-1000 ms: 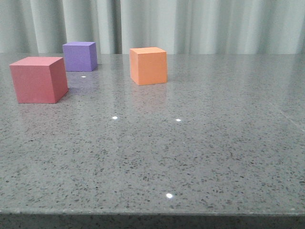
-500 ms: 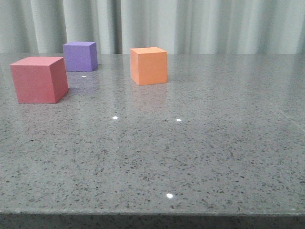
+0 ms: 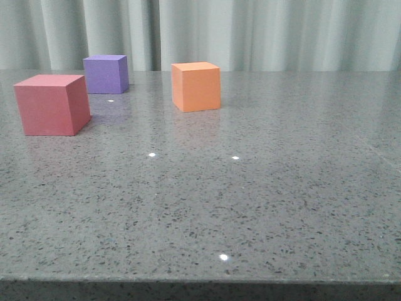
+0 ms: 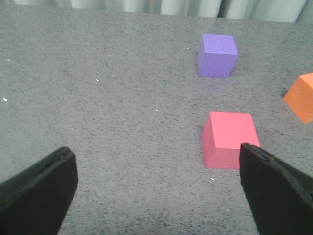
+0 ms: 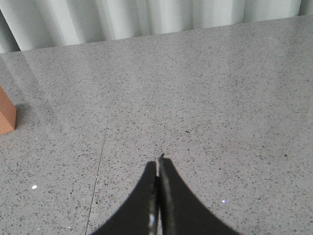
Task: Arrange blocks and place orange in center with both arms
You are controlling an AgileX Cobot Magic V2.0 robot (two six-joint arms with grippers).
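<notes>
Three cubes stand on the grey speckled table (image 3: 250, 200). In the front view the red-pink block (image 3: 52, 104) is at the left, the purple block (image 3: 106, 73) behind it, and the orange block (image 3: 196, 86) near the middle, further back. No gripper appears in the front view. My left gripper (image 4: 156, 191) is open wide above bare table, its right finger (image 4: 274, 191) just in front of the red-pink block (image 4: 229, 139); the purple block (image 4: 217, 55) and the orange block (image 4: 302, 97) lie beyond. My right gripper (image 5: 158, 169) is shut and empty, with an edge of the orange block (image 5: 7, 116) off to the side.
Pale curtains (image 3: 263, 31) hang behind the table's far edge. The table's front edge (image 3: 200, 279) runs along the bottom of the front view. A thin seam (image 5: 105, 142) crosses the tabletop beside the right gripper.
</notes>
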